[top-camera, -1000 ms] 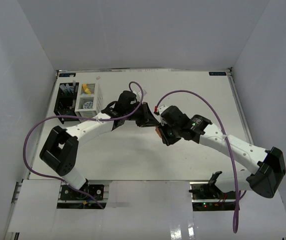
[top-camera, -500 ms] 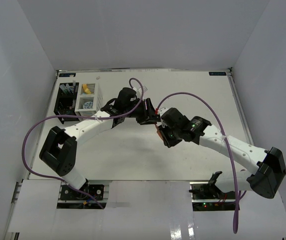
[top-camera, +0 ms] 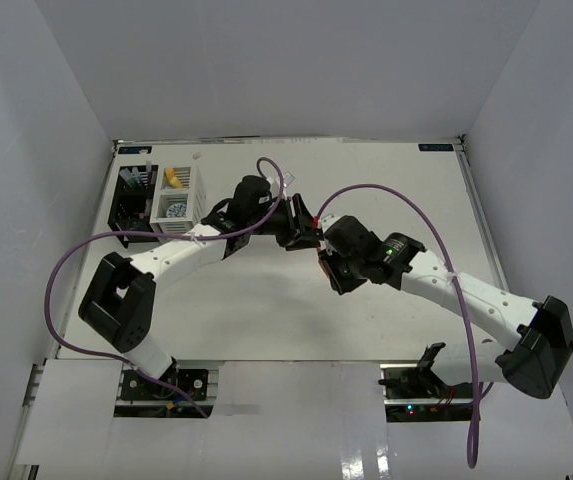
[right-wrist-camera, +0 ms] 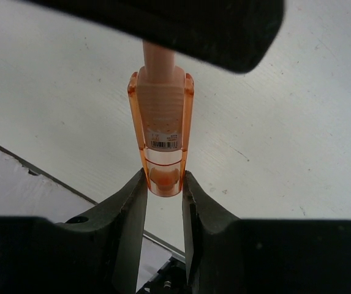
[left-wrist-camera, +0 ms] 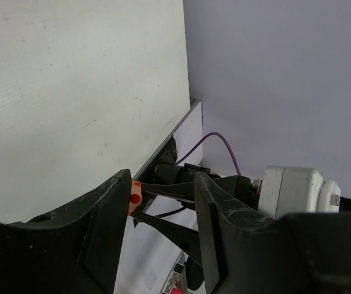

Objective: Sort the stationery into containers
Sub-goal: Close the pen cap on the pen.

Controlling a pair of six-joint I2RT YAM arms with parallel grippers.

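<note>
Right fingers [right-wrist-camera: 131, 208] clamp orange marker [right-wrist-camera: 161, 116] by end only; my left fingers [left-wrist-camera: 111, 214] parted, holding nothing. Marker could pivot, drop onto surface [right-wrist-camera: 273, 135].

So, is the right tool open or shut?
Shut on the stubby orange plastic marker: the right tool presses both sides of its end.

My top camera looks down over the whole table [top-camera: 266, 315] from 6 o'clock; both wrist cameras, close in, share the orange marker [right-wrist-camera: 160, 131].
</note>
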